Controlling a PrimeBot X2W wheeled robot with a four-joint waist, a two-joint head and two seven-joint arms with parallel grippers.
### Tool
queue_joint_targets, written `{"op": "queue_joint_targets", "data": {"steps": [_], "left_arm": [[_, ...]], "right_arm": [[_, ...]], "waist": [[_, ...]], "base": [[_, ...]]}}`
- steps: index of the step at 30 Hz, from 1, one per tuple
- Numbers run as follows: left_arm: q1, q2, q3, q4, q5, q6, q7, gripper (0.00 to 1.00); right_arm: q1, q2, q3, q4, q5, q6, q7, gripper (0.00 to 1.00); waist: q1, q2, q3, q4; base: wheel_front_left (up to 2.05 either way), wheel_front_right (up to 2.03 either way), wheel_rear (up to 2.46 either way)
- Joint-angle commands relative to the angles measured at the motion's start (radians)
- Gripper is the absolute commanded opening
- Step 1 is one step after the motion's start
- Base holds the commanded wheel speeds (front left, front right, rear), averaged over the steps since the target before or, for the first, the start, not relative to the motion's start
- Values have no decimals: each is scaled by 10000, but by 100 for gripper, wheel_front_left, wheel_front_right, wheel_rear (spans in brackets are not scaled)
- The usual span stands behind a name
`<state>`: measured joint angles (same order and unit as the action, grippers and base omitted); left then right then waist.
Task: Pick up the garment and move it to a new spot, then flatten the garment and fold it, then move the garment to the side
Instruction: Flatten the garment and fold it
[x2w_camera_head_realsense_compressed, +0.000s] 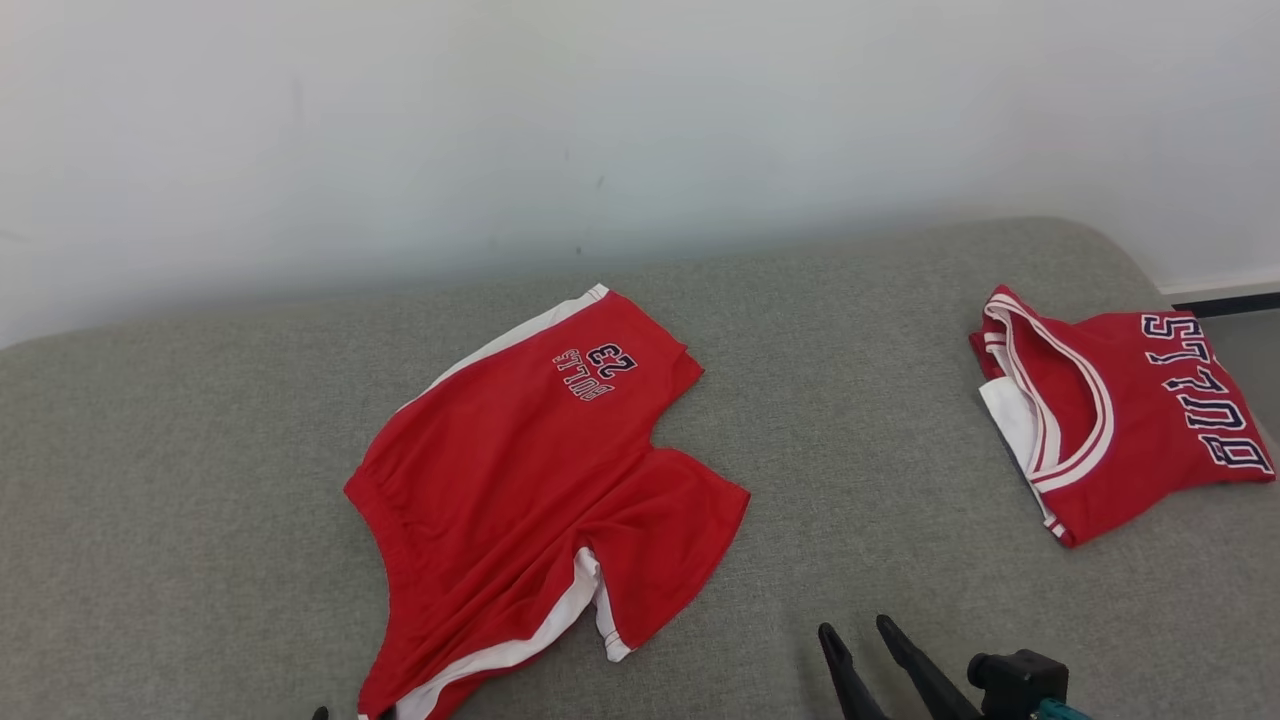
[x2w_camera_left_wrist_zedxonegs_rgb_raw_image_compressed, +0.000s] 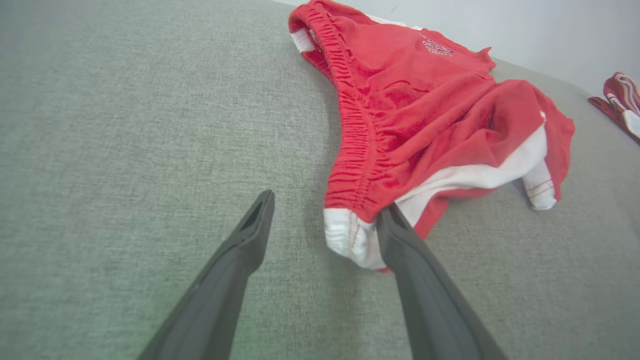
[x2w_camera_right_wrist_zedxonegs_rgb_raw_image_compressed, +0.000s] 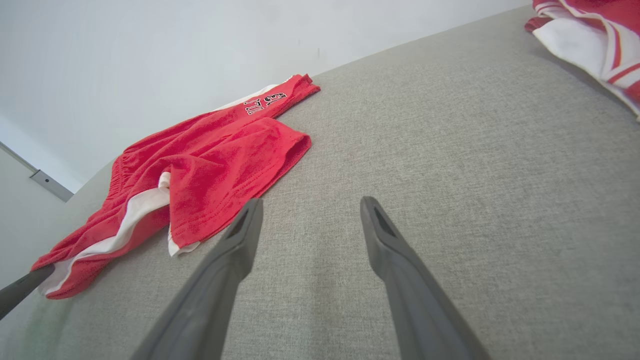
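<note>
**Left tool open at the shorts' waistband corner**

The shorts (x2w_camera_head_realsense_compressed: 540, 470) lie spread in the middle of the head view on the grey pad (x2w_camera_head_realsense_compressed: 200, 480). The waistband points to the lower left and the "BULLS 23" print faces up near the upper edge. They are mostly flat, but the near leg is rumpled and part of the white side stripe shows. The jersey (x2w_camera_head_realsense_compressed: 1120, 410) sits folded at the right edge, well apart. That suggests it is finished and parked aside, which leaves the shorts as the garment in hand.

The left tool (x2w_camera_left_wrist_zedxonegs_rgb_raw_image_compressed: 326, 206) has its fingers apart around the white corner of the waistband. In the left wrist view the right-hand finger touches the cloth and seems tucked just under its edge. The other finger stands on bare pad beside it, and nothing is clamped. The corner is probably chosen because the gathered elastic is the thickest, firmest part, so a pull there should bring the whole garment along rather than stretch one layer.

The right tool (x2w_camera_head_realsense_compressed: 855, 627) is also spread and empty. It sits low over bare pad at the lower right of the head view, near the hem of the near leg. From there it looks placed to take that hem, so both ends can be tensioned together.

No fold has been made yet.
</note>
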<state>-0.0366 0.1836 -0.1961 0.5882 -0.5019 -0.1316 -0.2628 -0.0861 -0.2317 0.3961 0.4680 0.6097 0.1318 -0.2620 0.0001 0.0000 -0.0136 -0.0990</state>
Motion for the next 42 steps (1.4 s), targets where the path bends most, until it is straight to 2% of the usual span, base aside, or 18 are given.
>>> {"op": "queue_joint_targets", "data": {"steps": [1,9,15,18,20,27,36,42], "left_arm": [[160,-140,327,-121,387,26,-24,100],[349,-594,821,-603,1155,25,-26,100],[341,-710,612,-883,1209,25,-24,100],[295,-707,581,-951,1198,25,-26,100],[263,-702,512,-983,1201,25,-26,100],[115,-644,411,-1154,1104,25,-26,100],[-15,-806,270,-1403,1234,25,-26,100],[-16,-816,263,-1545,1293,25,-26,100]], "right_arm": [[-143,50,282,-44,-99,-28,-20,100],[-469,317,1527,186,-75,-28,-16,100],[-995,599,2351,596,110,-28,-16,100],[-1210,661,2550,911,154,-28,-16,96],[-1350,683,2537,1189,109,-28,-14,89],[-1582,793,2219,1807,-60,-28,-16,77],[-1721,869,1940,2165,-305,-28,-13,69],[-1708,994,1660,2250,-473,-28,-11,58]], "waist": [[-1,0,61,149],[-1,0,208,764],[-1,0,401,1443],[-1,0,504,1759],[-1,0,569,1944],[-1,0,849,2402],[-1,0,1135,2699],[-1,0,1177,2816]], "base": [[0,0,0],[0,0,0],[0,0,0],[0,0,0],[0,0,0],[0,0,0],[0,0,0],[0,0,0]]}}
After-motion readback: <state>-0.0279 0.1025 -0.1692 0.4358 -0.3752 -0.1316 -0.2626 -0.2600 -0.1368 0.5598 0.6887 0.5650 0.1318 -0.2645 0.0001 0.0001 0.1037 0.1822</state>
